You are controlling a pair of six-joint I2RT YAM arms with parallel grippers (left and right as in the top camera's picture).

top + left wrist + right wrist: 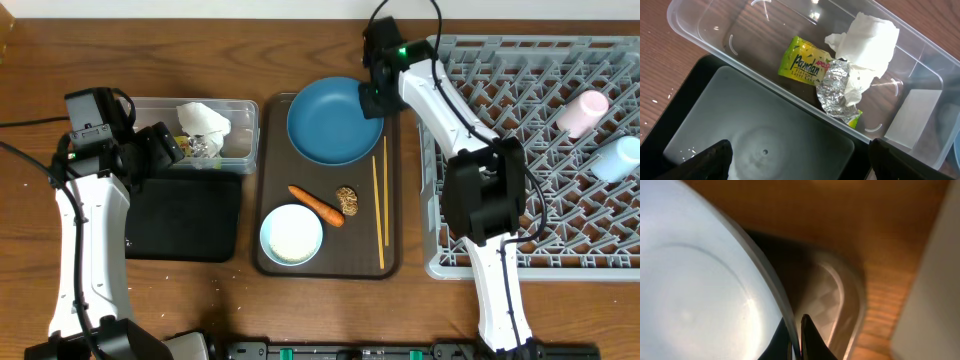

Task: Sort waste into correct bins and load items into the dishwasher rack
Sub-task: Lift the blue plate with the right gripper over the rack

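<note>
R gripper [797, 330] is pinched shut on the thin right rim of the blue bowl [330, 122], which is being lifted off the brown tray [345, 252] next to the rack [540, 150]. L gripper [800, 161] hangs w/ jaws apart over the black tray [765, 130] beside the tub [685, 20] (napkin [865, 35] & wrapper [802, 62] lie inside). Risk: bowl looks smooth, glossy, round & shallow, so a one-edge pinch may let it swing or slip on lift, dropping onto the carrot [316, 205] or clipping the rack's hard grey pegged wall.
</note>
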